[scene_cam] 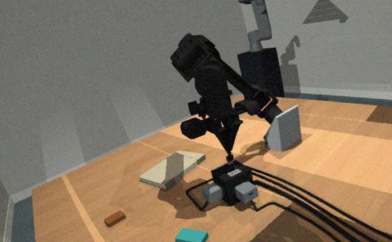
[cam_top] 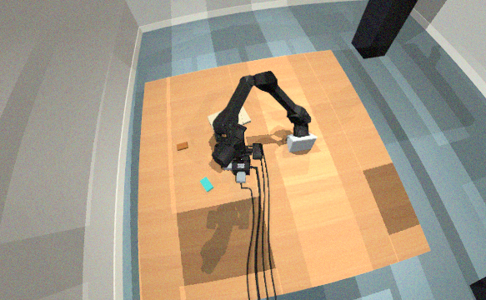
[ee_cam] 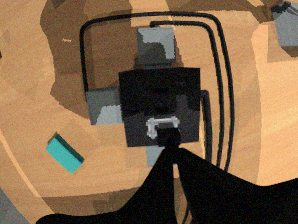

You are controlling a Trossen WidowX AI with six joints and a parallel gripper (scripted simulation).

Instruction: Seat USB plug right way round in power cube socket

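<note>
The black power cube [cam_top: 246,171] [scene_cam: 222,178] [ee_cam: 140,100] stands on the table, with a pale metallic bracket-like outline [scene_cam: 234,172] [ee_cam: 164,120] on its top. My gripper [scene_cam: 229,154] [ee_cam: 172,155] points down over the cube and is shut on the small black USB plug [scene_cam: 229,158] [ee_cam: 168,136]. The plug's metal end [scene_cam: 230,163] shows below its body, at the far part of the cube's top in the exterior view. The plug's body hides the spot below it in the wrist view, and I cannot tell whether the metal end is in the socket or above it.
Grey plugs [scene_cam: 247,191] [ee_cam: 156,45] with black cables sit at the cube's sides. A teal block [cam_top: 206,184] [scene_cam: 191,236] [ee_cam: 65,153], a brown block [cam_top: 182,146] [scene_cam: 115,218] and a cream slab [scene_cam: 159,173] lie around it. A grey wedge [cam_top: 302,143] [scene_cam: 291,129] stands at the arm's base.
</note>
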